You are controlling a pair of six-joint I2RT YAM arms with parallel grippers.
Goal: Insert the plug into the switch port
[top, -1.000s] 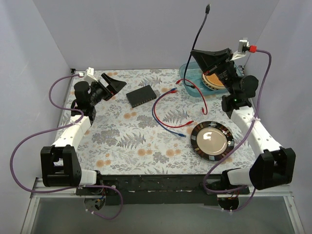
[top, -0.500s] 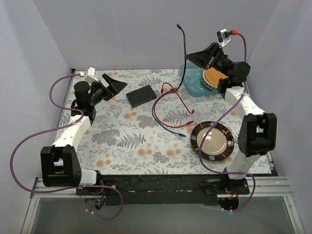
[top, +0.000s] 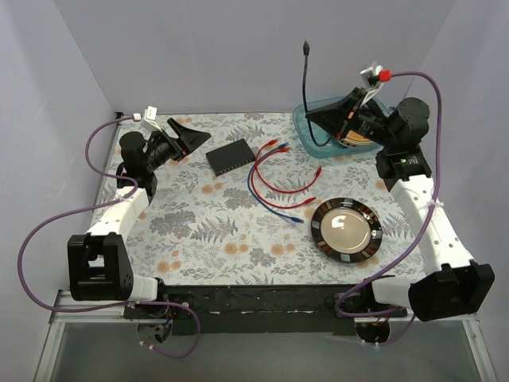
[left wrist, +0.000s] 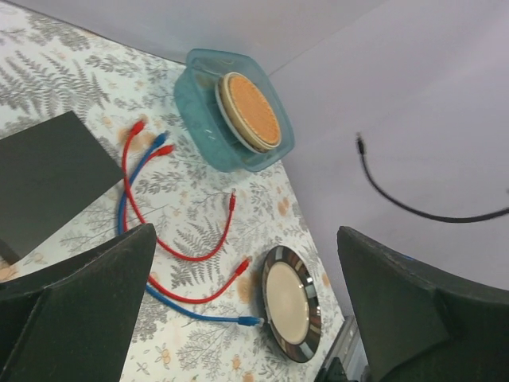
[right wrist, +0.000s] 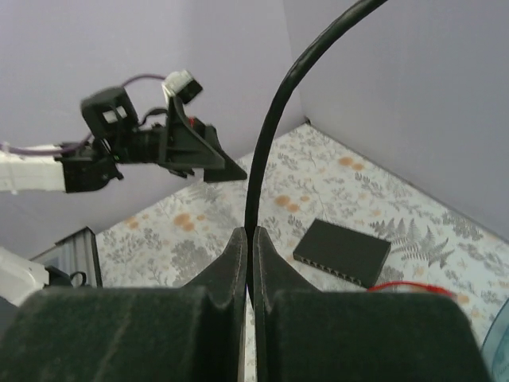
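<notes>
The flat black switch box [top: 231, 156] lies on the patterned cloth at the back, left of centre. It also shows in the left wrist view [left wrist: 48, 183] and in the right wrist view [right wrist: 343, 251], where its row of ports [right wrist: 336, 268] edges one long side. My right gripper [top: 312, 120] [right wrist: 248, 232] is shut on a black cable [right wrist: 274, 119], held in the air to the right of the box. The cable rises to a small plug [top: 305, 48] [left wrist: 359, 144]. My left gripper [top: 189, 135] [left wrist: 246, 302] is open and empty, left of the box.
Red cables [top: 288, 189] and a blue cable [top: 266, 199] lie looped right of the switch box. A round black-rimmed plate [top: 346, 228] sits at the front right. A teal tub [top: 306, 131] with an orange-topped disc stands at the back right, behind the right gripper.
My right arm has swung and its gripper has come down and left with the black cable; the plug has dropped and moved left. The left arm has hardly moved.
</notes>
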